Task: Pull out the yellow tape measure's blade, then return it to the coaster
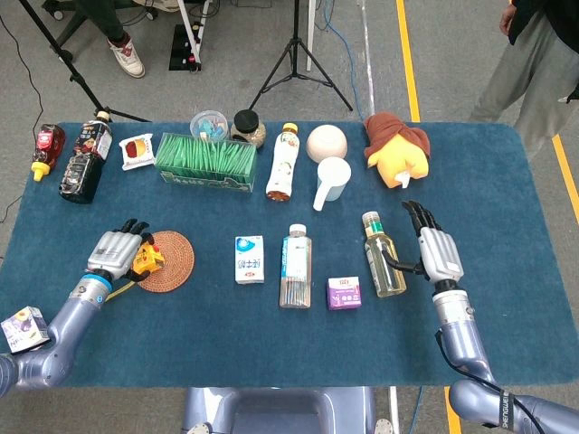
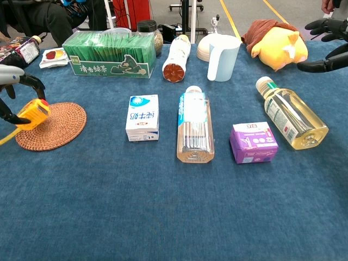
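Tape measure [image 2: 32, 112], yellow, sits tilted on the left edge of the woven coaster [image 2: 57, 128], and we see a strip of its blade [image 2: 6, 137] running off toward the bench's near-left edge; our left hand [image 1: 116, 253] is at the case, fingers curved around it and touching, though we cannot tell whether they truly grip; just right of the coaster stand a small milk carton [image 1: 249, 259] and a lying clear bottle [image 1: 295, 265]; well apart, our right hand [image 1: 434, 249] hovers with fingers spread, holding nothing, beside the oil bottle [image 1: 382, 255] on the blue bench [image 1: 271, 344].
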